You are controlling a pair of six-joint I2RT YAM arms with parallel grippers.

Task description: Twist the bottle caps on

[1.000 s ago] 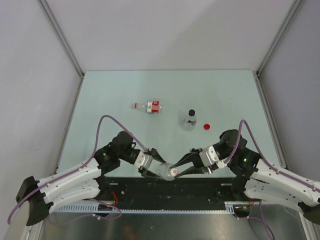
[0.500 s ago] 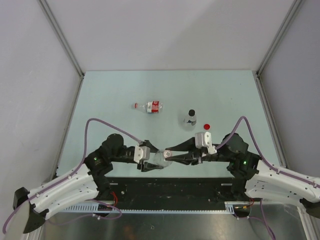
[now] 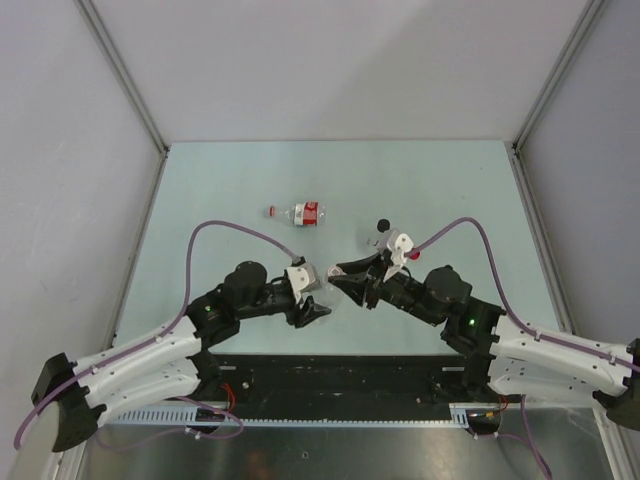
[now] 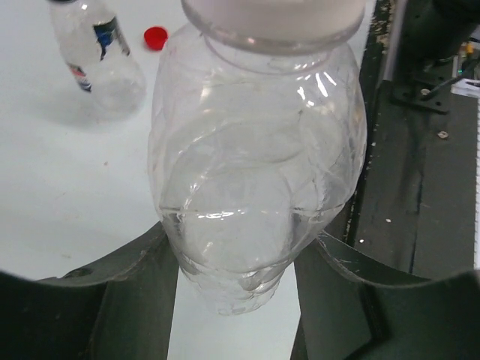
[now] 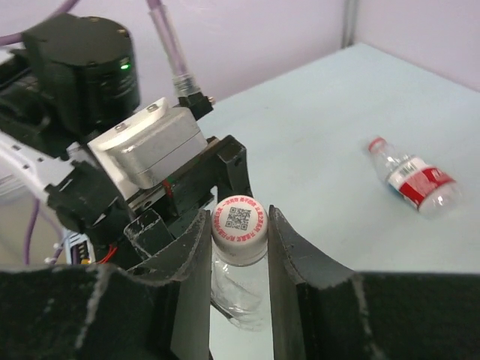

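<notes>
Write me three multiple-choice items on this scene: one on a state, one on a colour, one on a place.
1. The left hand is: A. open and empty; B. shut on the clear bottle; C. out of view.
2. The cap gripped by the right hand is: A. red; B. white; C. black.
3. The red-labelled bottle is: A. on the table, beyond both hands; B. in the left hand; C. beside the arm bases.
Key: 1 B, its fingers press the bottle's sides. 2 B, the right wrist view shows a white top. 3 A, the top view shows it lying farther out.
</notes>
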